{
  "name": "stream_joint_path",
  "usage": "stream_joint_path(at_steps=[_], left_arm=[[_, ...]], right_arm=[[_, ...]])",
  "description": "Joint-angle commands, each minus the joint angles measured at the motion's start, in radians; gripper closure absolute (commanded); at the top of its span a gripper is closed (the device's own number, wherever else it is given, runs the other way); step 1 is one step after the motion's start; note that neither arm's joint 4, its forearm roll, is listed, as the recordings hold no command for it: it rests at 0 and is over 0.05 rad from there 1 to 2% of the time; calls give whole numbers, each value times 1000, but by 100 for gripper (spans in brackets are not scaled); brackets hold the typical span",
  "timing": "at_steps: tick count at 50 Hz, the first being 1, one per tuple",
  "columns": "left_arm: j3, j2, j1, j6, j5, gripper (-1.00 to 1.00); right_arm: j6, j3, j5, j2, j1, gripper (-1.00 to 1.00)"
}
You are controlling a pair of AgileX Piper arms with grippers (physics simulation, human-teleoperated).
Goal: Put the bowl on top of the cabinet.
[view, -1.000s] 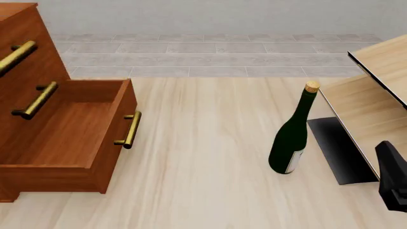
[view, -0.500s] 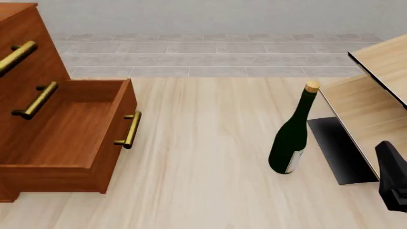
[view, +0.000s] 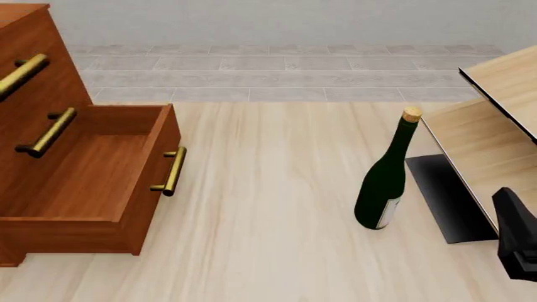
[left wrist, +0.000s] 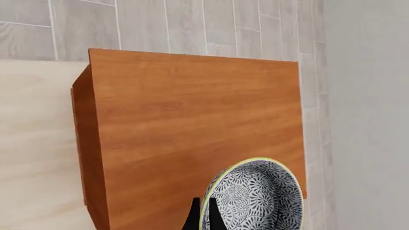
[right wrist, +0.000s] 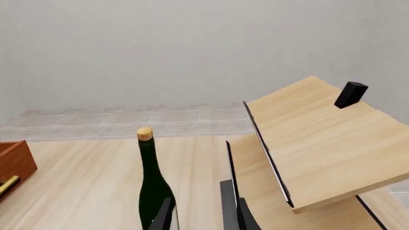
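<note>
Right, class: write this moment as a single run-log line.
left gripper: shut on bowl, over cabinet top | right gripper: open, idle near green bottle | bowl not yet released

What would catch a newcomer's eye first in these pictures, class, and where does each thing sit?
In the front view, the tall green bottle stands upright on the pale table, right of centre. At the left stands the reddish-brown cabinet, its lower drawer pulled open. In the left wrist view, the patterned bowl sits over the cabinet's top, with the left gripper at its rim.
</note>
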Motion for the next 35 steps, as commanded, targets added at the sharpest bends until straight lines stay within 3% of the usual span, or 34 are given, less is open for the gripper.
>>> stream_joint_path(at_steps=[1, 15, 35], left_arm=[[-2, 39, 24, 5, 0, 100], [0, 61, 9, 21, 0, 100], [17, 86, 68, 90, 0, 100]], right_arm=[[-3, -1, 3, 0, 2, -100], [-5, 1, 1, 0, 0, -100], [-1, 1, -2, 0, 0, -100]])
